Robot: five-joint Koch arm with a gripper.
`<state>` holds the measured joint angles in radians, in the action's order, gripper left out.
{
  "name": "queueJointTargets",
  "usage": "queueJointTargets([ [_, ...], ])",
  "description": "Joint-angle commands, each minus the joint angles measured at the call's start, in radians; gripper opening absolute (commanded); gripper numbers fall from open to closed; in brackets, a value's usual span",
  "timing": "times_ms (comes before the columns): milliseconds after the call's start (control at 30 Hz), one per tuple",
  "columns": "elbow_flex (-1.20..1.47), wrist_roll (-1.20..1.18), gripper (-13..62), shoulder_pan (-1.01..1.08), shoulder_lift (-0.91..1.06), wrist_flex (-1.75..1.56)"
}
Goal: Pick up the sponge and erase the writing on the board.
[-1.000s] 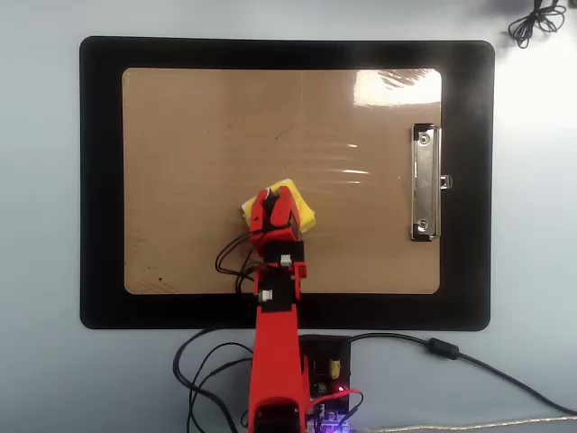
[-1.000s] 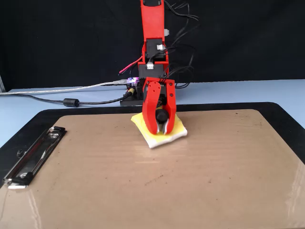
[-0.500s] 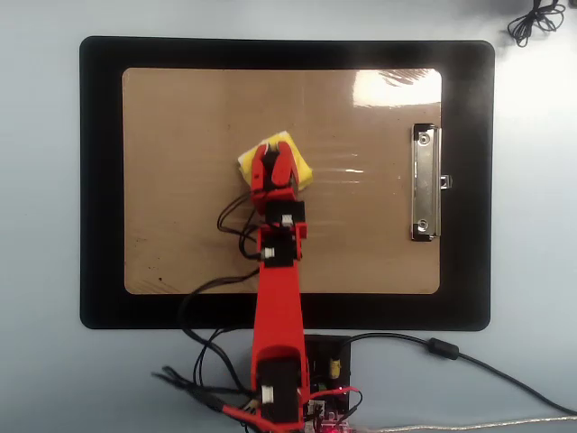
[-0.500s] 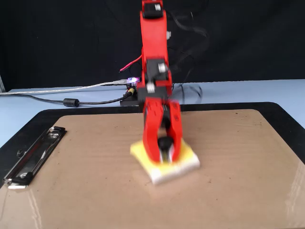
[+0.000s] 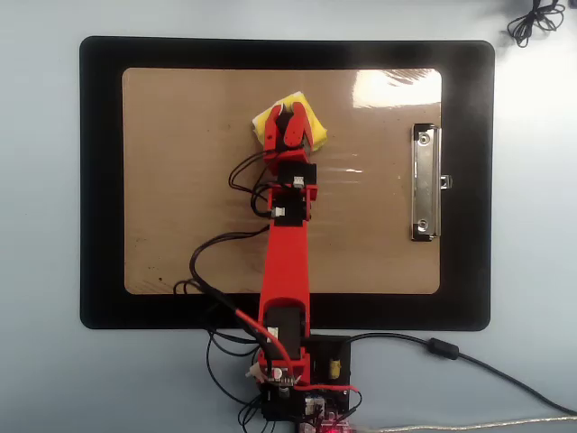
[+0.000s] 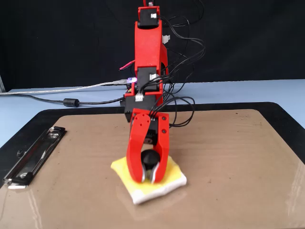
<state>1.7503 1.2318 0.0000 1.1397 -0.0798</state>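
Observation:
The yellow sponge [image 5: 267, 123] with its white underside [image 6: 167, 183] lies flat on the tan board [image 5: 180, 180], in the board's upper middle in the overhead view and close to the camera in the fixed view. My red gripper [image 5: 293, 124] [image 6: 146, 177] reaches down over it, and its two fingers are shut on the round black knob [image 6: 148, 157] in the sponge's top. No writing shows on the board [image 6: 238, 167] in either view; whatever lies under the sponge and the arm is hidden.
The board rests on a bigger black mat [image 5: 99, 180] [image 6: 286, 119]. A silver clip [image 5: 425, 183] [image 6: 33, 155] holds one short edge. The arm's base electronics and cables [image 5: 315, 370] [image 6: 131, 90] sit beyond the mat. A coiled cable [image 5: 532, 18] lies at the top right.
The arm has stretched out, and the gripper has slid the sponge across the board, away from the base and toward the fixed camera, ending slightly right in the overhead view.

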Motion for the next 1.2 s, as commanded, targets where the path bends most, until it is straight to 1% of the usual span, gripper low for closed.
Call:
queueJointTargets([
  [0,0.206,0.052,-7.2,-0.061,0.207,0.078],
  [133,0.537,0.284,-7.2,-0.241,0.592,0.167],
  [200,0.609,0.373,-7.2,-0.342,0.724,0.229],
  [267,0.627,0.462,-7.2,-0.489,0.804,0.284],
  [400,0.618,0.614,-7.2,-0.683,0.782,0.288],
  [633,0.508,0.647,-7.2,-0.816,0.703,0.288],
  [867,0.314,0.689,-7.2,-0.876,0.492,0.288],
  [967,0.281,0.687,-7.2,-0.885,0.479,0.285],
  [1100,0.258,0.692,-7.1,-0.974,0.439,0.288],
  [1167,0.264,0.690,-7.1,-0.979,0.439,0.288],
])
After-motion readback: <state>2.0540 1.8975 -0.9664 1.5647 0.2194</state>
